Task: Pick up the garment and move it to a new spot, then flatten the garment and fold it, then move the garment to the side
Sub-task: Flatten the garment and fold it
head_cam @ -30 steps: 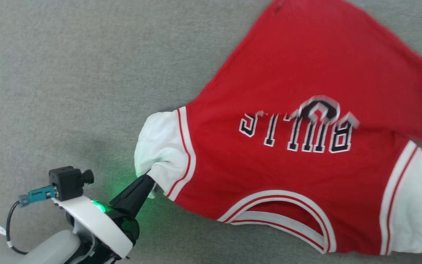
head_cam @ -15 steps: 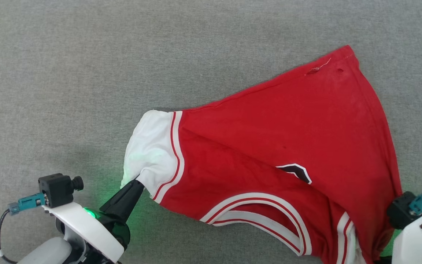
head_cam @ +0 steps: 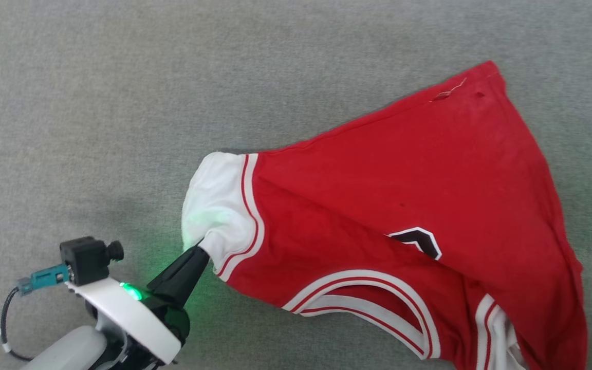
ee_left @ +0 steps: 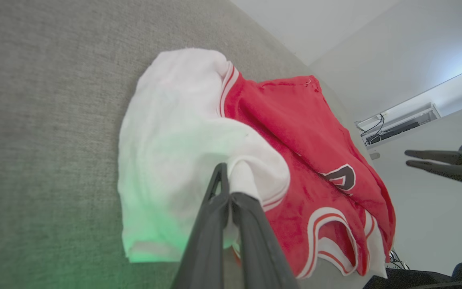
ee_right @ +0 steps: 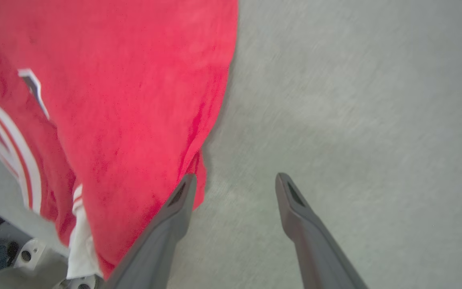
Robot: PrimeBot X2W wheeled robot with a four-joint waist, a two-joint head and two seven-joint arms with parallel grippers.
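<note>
Left gripper (head_cam: 199, 253) is pinching the white sleeve (head_cam: 219, 205) of the garment (head_cam: 388, 190), fingers pressed together on the cloth, and its green lamp (head_cam: 131, 292) is tinting the sleeve. Right gripper (ee_right: 235, 181) is hanging spread just beside the garment's red edge, gripping nothing. Garment is lying rumpled on the grey fabric surface (head_cam: 95, 103), right of centre in the head view. Its near right corner is running off the bottom. A fold is hiding most of the black lettering (head_cam: 419, 240).
</note>
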